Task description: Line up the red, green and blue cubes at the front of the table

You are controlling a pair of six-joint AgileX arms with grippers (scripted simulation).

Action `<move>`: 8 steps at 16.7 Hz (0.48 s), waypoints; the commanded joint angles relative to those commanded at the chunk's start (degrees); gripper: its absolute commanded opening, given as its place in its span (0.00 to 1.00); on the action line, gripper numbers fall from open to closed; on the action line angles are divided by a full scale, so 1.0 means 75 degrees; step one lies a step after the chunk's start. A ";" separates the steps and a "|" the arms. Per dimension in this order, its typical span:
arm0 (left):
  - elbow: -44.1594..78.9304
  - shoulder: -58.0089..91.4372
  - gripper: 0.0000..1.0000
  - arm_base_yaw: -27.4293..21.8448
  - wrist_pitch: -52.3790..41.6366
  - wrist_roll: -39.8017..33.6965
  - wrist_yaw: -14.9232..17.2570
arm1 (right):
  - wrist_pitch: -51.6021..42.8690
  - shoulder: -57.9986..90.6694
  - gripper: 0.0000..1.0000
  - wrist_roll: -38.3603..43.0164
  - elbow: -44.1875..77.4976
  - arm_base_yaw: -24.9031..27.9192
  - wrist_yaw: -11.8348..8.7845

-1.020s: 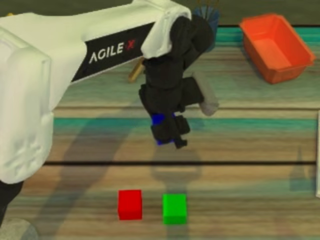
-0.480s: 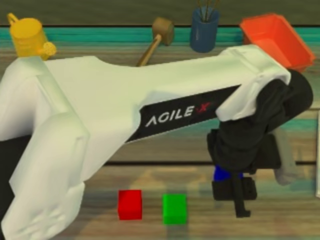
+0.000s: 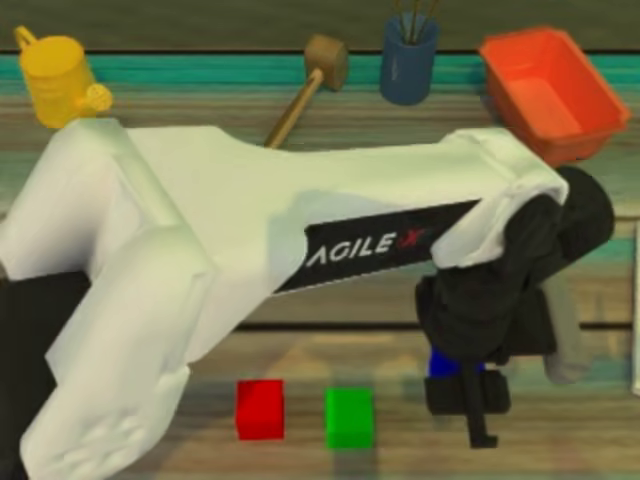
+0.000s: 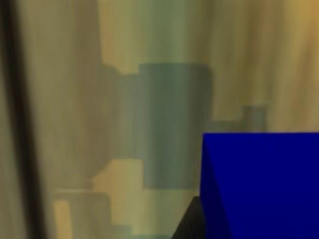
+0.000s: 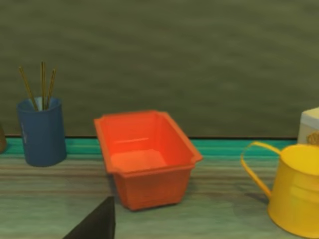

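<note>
The red cube (image 3: 260,409) and the green cube (image 3: 349,417) sit side by side on the table (image 3: 150,440) near its front edge. My left gripper (image 3: 466,388) is shut on the blue cube (image 3: 444,365), holding it to the right of the green cube and slightly farther back. In the left wrist view the blue cube (image 4: 264,184) fills the corner beside one dark finger (image 4: 192,225), with its shadow on the planks. Only a dark edge of my right gripper (image 5: 97,226) shows in the right wrist view; it is out of the top view.
At the back stand an orange bin (image 3: 550,95), a dark blue cup with sticks (image 3: 408,62), a wooden mallet (image 3: 305,85) and a yellow watering can (image 3: 55,75). A white object (image 3: 636,300) lies at the right edge. My left arm (image 3: 250,250) spans the table's middle.
My left arm carried the blue cube from mid-table to the front right, beside the green cube. In the last half second it shifted only slightly.
</note>
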 joint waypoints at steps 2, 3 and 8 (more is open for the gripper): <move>-0.0383 0.0176 0.00 -0.0006 0.0577 -0.0017 -0.0002 | 0.0000 0.0000 1.00 0.0000 0.0000 0.0000 0.0000; -0.0524 0.0246 0.00 -0.0013 0.0749 -0.0019 -0.0003 | 0.0000 0.0000 1.00 0.0000 0.0000 0.0000 0.0000; -0.0616 0.0299 0.00 -0.0023 0.0856 -0.0016 -0.0005 | 0.0000 0.0000 1.00 0.0000 0.0000 0.0000 0.0000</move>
